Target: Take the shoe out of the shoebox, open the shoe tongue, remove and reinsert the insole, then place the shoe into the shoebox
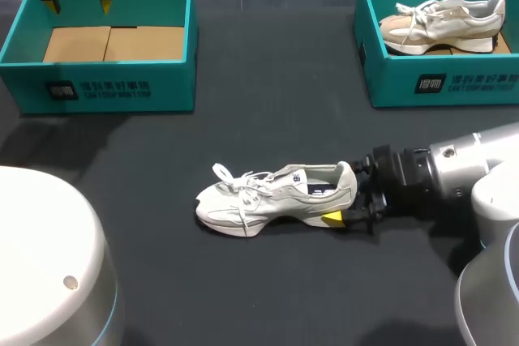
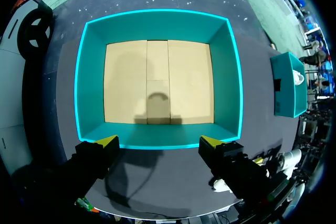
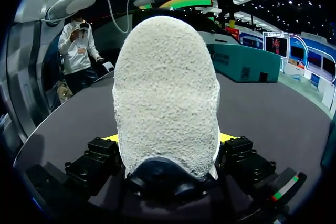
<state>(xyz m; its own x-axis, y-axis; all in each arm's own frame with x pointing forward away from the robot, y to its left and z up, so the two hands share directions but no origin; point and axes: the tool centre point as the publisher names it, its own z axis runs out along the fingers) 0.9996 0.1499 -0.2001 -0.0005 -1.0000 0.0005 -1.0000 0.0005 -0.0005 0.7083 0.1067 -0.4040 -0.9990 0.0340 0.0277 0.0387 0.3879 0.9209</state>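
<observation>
**Colleague:** Where is the shoe now, and who has it?

**Me:** The pale grey mesh running shoe [image 1: 276,200] stands on its sole on the dark table [image 1: 268,289], outside any box. My right gripper [image 3: 170,139] is clenched on its heel. The fuzzy heel part sits between the fingers, both press on it from the sides, and the toe points away from the gripper.

**Colleague:** And your left one?

**Me:** My left gripper [image 2: 157,142] is released, with its fingers wide apart and nothing between them. The empty teal cardboard shoebox [image 2: 81,77] is just below it.

**Colleague:** How do you think the shoe will handle?

**Me:** I judge it to be light. The sole should be rather stiff and the upper soft, so the heel collar gives a little under the fingers. It is not fragile, but a hard squeeze may crush the collar. The loose white laces can catch on a fingertip.

**Colleague:** Where would you take hold?

**Me:** I would take the tongue by its free edge, ahead of the right fingers and beyond the shoe opening. The insole is probably thin and floppy. I would pinch it at the heel end, just inside the opening.
</observation>
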